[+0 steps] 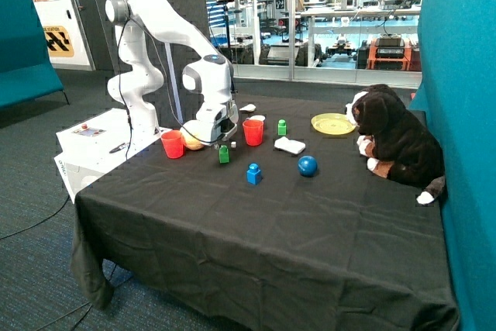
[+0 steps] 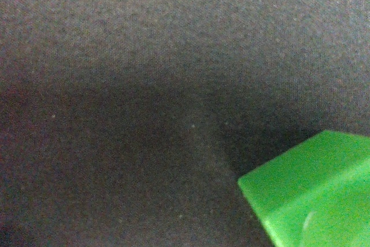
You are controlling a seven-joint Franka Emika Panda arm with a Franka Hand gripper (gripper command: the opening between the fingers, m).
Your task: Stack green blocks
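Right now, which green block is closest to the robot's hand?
The green block just below the gripper, in front of the red cup. The other green block stands beyond that cup.

A green block (image 1: 224,154) is standing on the table (image 1: 263,230) just below the gripper (image 1: 223,142), between two cups (image 1: 172,144) (image 1: 253,132). A second green block (image 1: 282,127) is sitting beyond the nearer cup, beside a flat pad (image 1: 290,146). A block (image 1: 253,174) and a ball (image 1: 308,165) are lying nearer the front edge. A plate (image 1: 332,123) is resting beside a plush dog (image 1: 395,141).
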